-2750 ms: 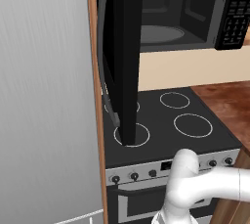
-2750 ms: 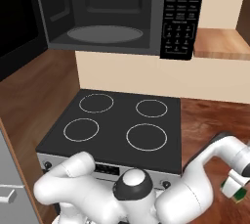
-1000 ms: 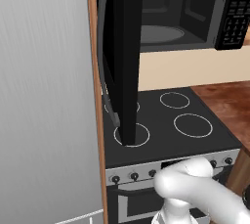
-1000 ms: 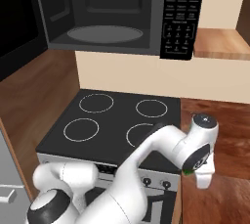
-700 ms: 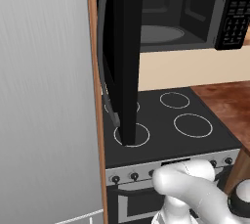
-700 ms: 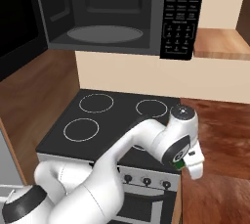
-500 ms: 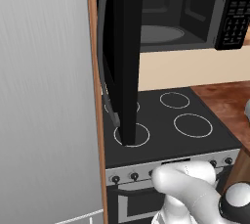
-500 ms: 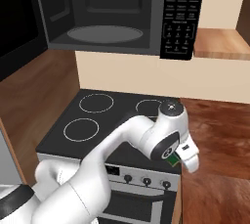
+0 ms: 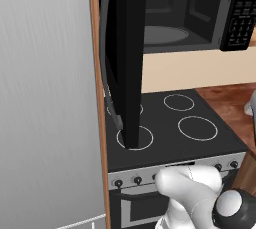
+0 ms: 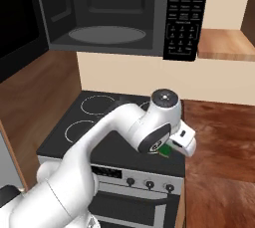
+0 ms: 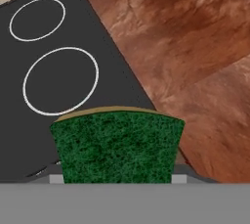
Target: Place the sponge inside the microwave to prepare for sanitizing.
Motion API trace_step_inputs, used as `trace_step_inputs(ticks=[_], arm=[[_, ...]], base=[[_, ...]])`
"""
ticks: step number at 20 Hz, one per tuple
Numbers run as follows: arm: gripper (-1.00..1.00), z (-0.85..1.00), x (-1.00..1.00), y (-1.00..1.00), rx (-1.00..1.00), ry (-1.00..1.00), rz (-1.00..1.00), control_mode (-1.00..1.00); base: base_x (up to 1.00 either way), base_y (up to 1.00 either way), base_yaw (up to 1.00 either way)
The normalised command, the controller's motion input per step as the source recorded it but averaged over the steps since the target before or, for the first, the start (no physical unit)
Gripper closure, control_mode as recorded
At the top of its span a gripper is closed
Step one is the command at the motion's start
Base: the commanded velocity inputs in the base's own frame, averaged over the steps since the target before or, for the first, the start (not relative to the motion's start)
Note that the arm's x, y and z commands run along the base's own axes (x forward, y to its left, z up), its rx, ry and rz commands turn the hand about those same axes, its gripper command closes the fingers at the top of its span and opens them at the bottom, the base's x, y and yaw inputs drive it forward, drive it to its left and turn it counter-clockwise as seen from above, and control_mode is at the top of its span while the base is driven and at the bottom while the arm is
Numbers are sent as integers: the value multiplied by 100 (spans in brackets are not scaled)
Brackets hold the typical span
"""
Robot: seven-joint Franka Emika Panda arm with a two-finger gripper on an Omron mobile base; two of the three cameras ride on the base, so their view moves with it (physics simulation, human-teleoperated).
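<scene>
The sponge (image 11: 117, 147) fills the lower middle of the hand view, dark green face toward the camera with a thin yellow edge on top. My gripper (image 10: 170, 148) is shut on it and hangs over the stove's front right corner, where a bit of the green sponge (image 10: 164, 151) peeks out under the white hand. The microwave (image 10: 119, 13) is mounted above the stove with its door (image 9: 127, 58) swung wide open to the left. Inside lies the grey turntable (image 10: 104, 34). The keypad panel (image 10: 182, 18) is on its right. The fingers show as light grey tips at both sides of the sponge.
The black four-ring stove (image 10: 99, 122) lies below the microwave, with knobs (image 10: 149, 184) along its front. A wooden counter (image 10: 219, 137) runs to its right, with a wooden shelf (image 10: 226, 43) above. A grey fridge wall (image 9: 45, 98) stands left of the open door.
The arm has swung from low at the right up and leftward, carrying the sponge from over the counter to the stove's front right corner. The microwave stays open.
</scene>
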Motion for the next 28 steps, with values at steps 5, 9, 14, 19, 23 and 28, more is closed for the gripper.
trace_step_inputs(ticks=[5, 9, 14, 19, 23, 28], arm=[[100, 61, 13, 49, -14, 4, 15, -100], [100, 57, 20, 45, -9, 0, 8, -100], [100, 50, 21, 40, 0, -4, 16, -100], [100, 52, 20, 43, 0, -12, 13, -100], [100, 47, 26, 43, 0, -4, 8, -100], [100, 46, 28, 45, 0, -11, 5, -100]], base=[[0, 0, 0], [0, 0, 0], [0, 0, 0], [0, 0, 0], [0, 0, 0], [0, 0, 0]])
